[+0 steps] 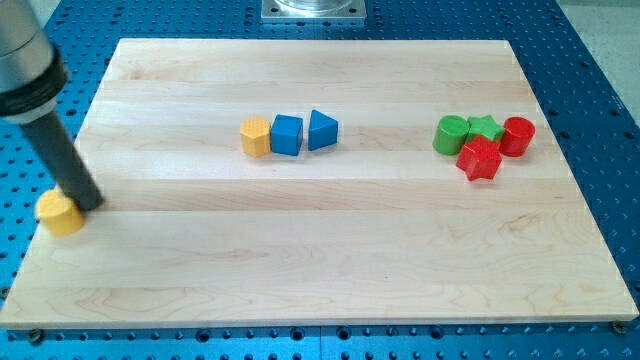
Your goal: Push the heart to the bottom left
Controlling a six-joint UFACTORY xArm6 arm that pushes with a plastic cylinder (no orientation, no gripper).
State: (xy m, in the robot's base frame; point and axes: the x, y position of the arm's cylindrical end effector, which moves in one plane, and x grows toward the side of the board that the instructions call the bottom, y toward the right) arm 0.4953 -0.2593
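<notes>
A yellow heart-shaped block [60, 214] lies at the board's left edge, a little below mid-height, partly over the edge. My tip [88, 205] rests just to the right of the heart, touching or nearly touching it. The dark rod rises from there toward the view's top left.
A yellow hexagon block [256, 136], a blue cube [286, 135] and a blue triangle block [322, 130] stand in a row at the upper middle. At the upper right cluster a green cylinder [451, 134], a green star [485, 127], a red cylinder [518, 135] and a red star [480, 159]. The wooden board [320, 260] lies on a blue perforated table.
</notes>
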